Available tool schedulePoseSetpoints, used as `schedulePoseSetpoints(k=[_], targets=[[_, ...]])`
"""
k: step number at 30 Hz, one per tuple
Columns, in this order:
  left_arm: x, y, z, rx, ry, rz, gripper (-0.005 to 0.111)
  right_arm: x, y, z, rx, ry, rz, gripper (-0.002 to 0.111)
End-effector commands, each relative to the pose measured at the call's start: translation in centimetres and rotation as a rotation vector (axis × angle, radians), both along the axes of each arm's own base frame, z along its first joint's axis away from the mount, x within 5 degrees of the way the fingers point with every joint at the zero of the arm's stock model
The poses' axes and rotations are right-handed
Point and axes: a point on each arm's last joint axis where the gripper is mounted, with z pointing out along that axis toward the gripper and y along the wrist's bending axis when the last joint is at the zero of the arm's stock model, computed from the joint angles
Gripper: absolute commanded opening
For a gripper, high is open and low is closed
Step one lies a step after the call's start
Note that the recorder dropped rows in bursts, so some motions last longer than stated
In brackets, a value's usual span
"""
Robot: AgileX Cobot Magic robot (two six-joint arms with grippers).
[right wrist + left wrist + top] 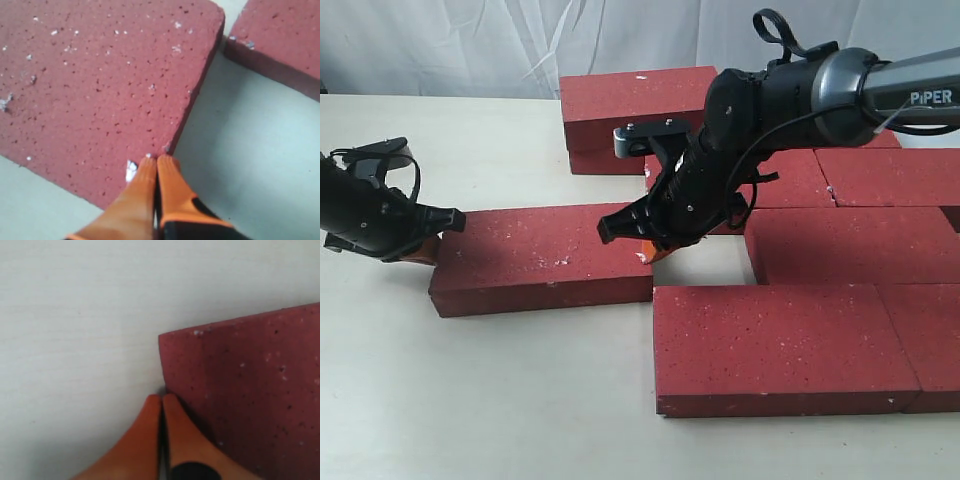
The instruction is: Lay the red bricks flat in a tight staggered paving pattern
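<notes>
One loose red brick (pixel 545 258) lies flat on the table, left of the laid group. My left gripper (pixel 432 245) is shut, its orange fingertips (pixel 161 399) pressed together against the brick's (pixel 250 390) left end corner. At the brick's (pixel 100 80) right end corner my right gripper (pixel 645 245) is also shut, fingertips (pixel 157 160) touching the edge. Neither holds anything. The laid bricks lie flat to the right: two front-row bricks (pixel 775 345), a middle-row brick (pixel 850 245) and back-row bricks (pixel 890 175).
A stack of two bricks (pixel 635 100) stands at the back centre. A gap of bare table (pixel 705 262) separates the loose brick from the middle-row brick. Another brick's corner (pixel 280 40) shows in the right wrist view. A white curtain hangs behind.
</notes>
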Motion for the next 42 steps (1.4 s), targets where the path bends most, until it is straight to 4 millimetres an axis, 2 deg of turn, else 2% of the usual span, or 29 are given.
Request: schedulePoseSetpoints(k=[1, 13, 35, 42], targets=[[0.1, -0.2, 0.0, -0.023, 0.009, 0.01, 0.0, -0.1, 0.1, 0.2, 0.023, 0.005, 0.004, -0.001], [0.2, 0.0, 0.0, 0.001, -0.004, 0.001, 0.0, -1.4, 1.8, 0.2, 0.03, 0.024, 0.068, -0.001], [0.2, -0.3, 0.1, -0.038, 0.008, 0.027, 0.0, -1.5, 0.9, -0.1, -0.059, 0.035, 0.085, -0.001], [0.1, -0.4, 0.1, -0.056, 0.015, 0.036, 0.0, -1.2, 0.3, 0.3, -0.111, 0.001, 0.064, -0.001]])
